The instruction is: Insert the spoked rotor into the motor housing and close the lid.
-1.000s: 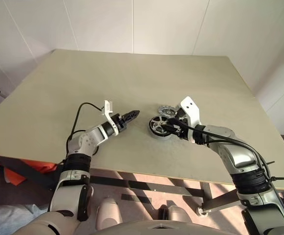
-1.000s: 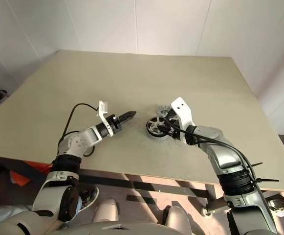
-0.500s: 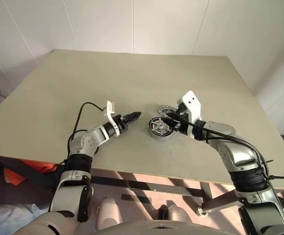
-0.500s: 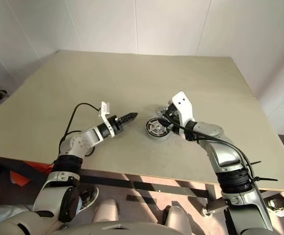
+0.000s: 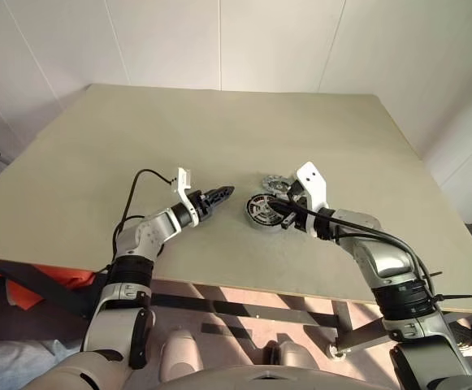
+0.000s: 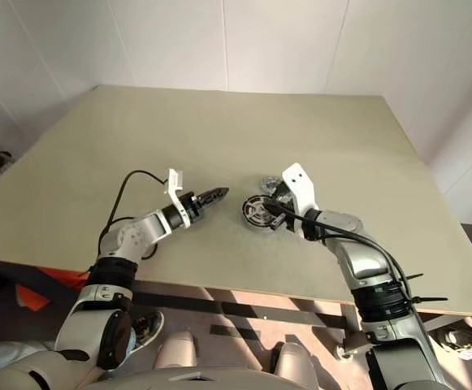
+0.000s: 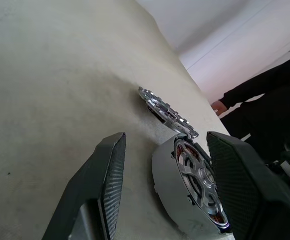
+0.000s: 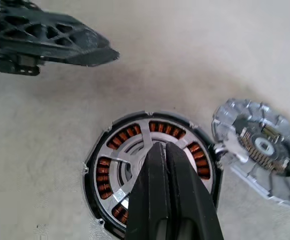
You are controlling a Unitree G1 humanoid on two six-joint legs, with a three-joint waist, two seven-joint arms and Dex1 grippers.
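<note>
Right claw (image 8: 160, 150), clenched empty, hovers over the rotor (image 8: 149, 170) seated in the housing (image 5: 256, 219); left claw (image 5: 219, 193) waits released; lid (image 8: 262, 150) lies beside, near the bench's (image 5: 219, 130) middle.

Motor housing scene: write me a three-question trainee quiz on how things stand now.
1. True or false: the lid already covers the motor housing.
2. Which has its fingers shut? A) the left gripper B) the right gripper
3. Fill in: the spoked rotor sits inside the ____.

Key: 1 false, the lid lies beside the housing; 2 B; 3 motor housing.
</note>
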